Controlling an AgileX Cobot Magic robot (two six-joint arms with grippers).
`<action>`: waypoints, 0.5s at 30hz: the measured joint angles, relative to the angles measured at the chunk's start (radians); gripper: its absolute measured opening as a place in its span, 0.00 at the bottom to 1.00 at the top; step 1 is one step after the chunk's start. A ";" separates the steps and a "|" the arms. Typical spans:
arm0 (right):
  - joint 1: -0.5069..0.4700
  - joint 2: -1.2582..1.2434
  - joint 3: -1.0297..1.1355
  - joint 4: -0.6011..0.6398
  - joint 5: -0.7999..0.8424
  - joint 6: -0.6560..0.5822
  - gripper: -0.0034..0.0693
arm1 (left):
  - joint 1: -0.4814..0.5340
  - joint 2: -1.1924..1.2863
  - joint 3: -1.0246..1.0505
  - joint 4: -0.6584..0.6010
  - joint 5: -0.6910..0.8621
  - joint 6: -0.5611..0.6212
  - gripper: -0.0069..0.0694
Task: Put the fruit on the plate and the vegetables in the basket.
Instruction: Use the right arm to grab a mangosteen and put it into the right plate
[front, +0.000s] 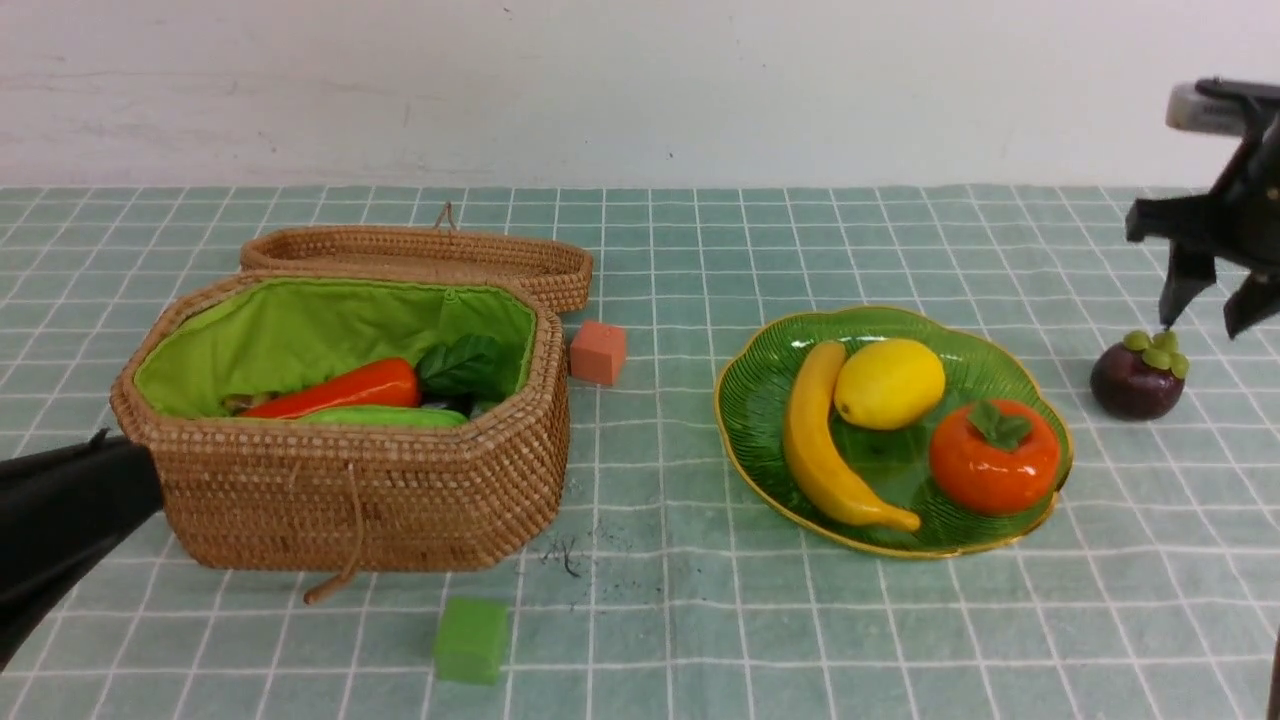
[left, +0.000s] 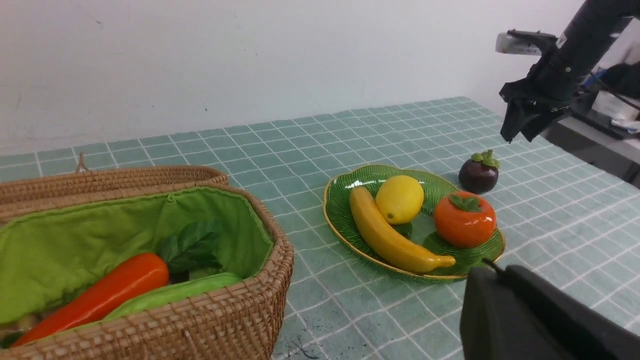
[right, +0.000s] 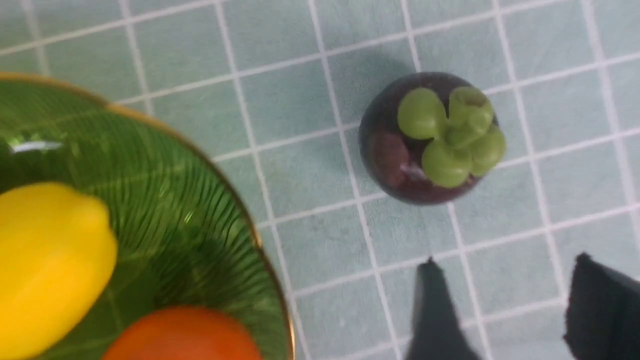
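Three fruit lie on the green plate (front: 752, 400): a banana (front: 825, 440), a lemon (front: 889, 383) and a persimmon (front: 993, 457). A dark purple mangosteen (front: 1137, 378) stands on the cloth to the right of the plate. My right gripper (front: 1207, 310) hangs open just above it, holding nothing; in the right wrist view the gripper (right: 505, 262) is clear of the mangosteen (right: 390, 150). The wicker basket (front: 360, 490) holds a carrot (front: 340, 390) and a cucumber (front: 385, 416). My left gripper (front: 140, 470) is shut and empty beside the basket's left front; its tip (left: 492, 270) shows near the plate (left: 345, 210) only in the left wrist view.
The basket's lid (front: 420, 255) lies open behind it. A salmon-pink cube (front: 598, 352) sits right of the basket, and a green cube (front: 471, 639) sits in front of it. A white wall closes off the far edge of the table.
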 joint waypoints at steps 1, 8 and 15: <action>-0.016 0.027 0.001 0.028 -0.019 -0.016 0.76 | 0.000 0.000 0.000 -0.032 0.001 0.033 0.10; -0.031 0.093 0.002 0.044 -0.126 -0.042 0.98 | 0.000 0.000 0.000 -0.171 0.012 0.069 0.10; -0.031 0.155 0.002 0.087 -0.179 -0.046 0.95 | 0.000 0.000 0.000 -0.187 0.036 0.069 0.10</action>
